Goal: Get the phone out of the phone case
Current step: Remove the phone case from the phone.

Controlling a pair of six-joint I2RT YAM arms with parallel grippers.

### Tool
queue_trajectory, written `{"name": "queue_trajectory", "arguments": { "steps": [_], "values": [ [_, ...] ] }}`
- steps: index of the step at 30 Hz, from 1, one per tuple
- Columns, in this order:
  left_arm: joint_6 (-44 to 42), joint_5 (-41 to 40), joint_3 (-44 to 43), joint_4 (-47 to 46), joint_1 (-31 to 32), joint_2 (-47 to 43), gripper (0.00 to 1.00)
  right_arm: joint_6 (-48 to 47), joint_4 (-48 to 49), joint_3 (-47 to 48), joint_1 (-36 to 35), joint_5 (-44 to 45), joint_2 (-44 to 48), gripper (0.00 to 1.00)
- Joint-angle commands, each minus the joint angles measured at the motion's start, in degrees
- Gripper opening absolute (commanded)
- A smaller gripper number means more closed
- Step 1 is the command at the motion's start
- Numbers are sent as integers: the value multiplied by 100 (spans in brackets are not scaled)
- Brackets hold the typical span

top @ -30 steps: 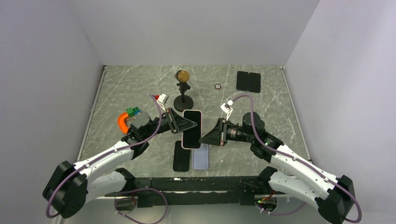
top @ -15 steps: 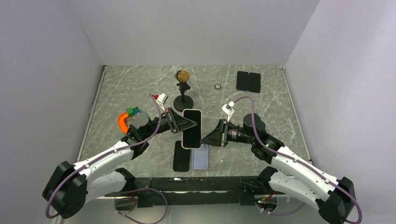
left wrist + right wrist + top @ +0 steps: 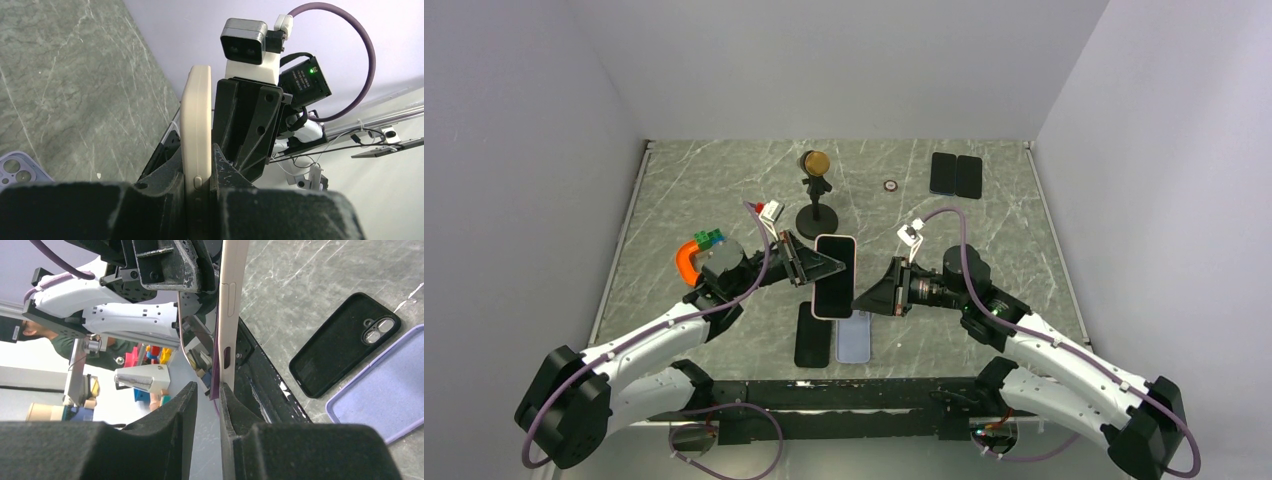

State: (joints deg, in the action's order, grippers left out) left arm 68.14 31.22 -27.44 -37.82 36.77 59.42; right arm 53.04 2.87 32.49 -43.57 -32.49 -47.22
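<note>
The phone in its cream case (image 3: 835, 275) is held up with its screen facing up above the table. My left gripper (image 3: 812, 266) is shut on its left side. In the left wrist view the case's cream edge (image 3: 196, 115) runs up from between the fingers of my left gripper (image 3: 197, 152). My right gripper (image 3: 860, 296) is at the phone's lower right edge. In the right wrist view my right gripper (image 3: 208, 386) has a narrow gap between its jaws. The case edge (image 3: 231, 300) rises beside the right fingertip (image 3: 226, 392), not clamped.
A black case (image 3: 812, 335) and a lavender case (image 3: 855, 338) lie flat below the phone; both show in the right wrist view (image 3: 345, 345) (image 3: 385, 382). A black stand with a gold disc (image 3: 816, 190), a small ring (image 3: 890, 185), two dark phones (image 3: 955, 175) and an orange part (image 3: 688, 258) are on the table.
My right arm has barely moved. The left gripper and the phone have stayed put.
</note>
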Motion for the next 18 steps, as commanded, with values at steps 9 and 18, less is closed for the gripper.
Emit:
{"name": "queue_trajectory", "arguments": {
  "steps": [9, 18],
  "values": [
    [-1, -106, -229, -460, 4, -113, 0, 138, 568, -47, -318, 39, -291, 25],
    [134, -249, -174, -594, 263, -78, 0, 475, 1379, 173, -314, -74, -972, 25]
  ]
}}
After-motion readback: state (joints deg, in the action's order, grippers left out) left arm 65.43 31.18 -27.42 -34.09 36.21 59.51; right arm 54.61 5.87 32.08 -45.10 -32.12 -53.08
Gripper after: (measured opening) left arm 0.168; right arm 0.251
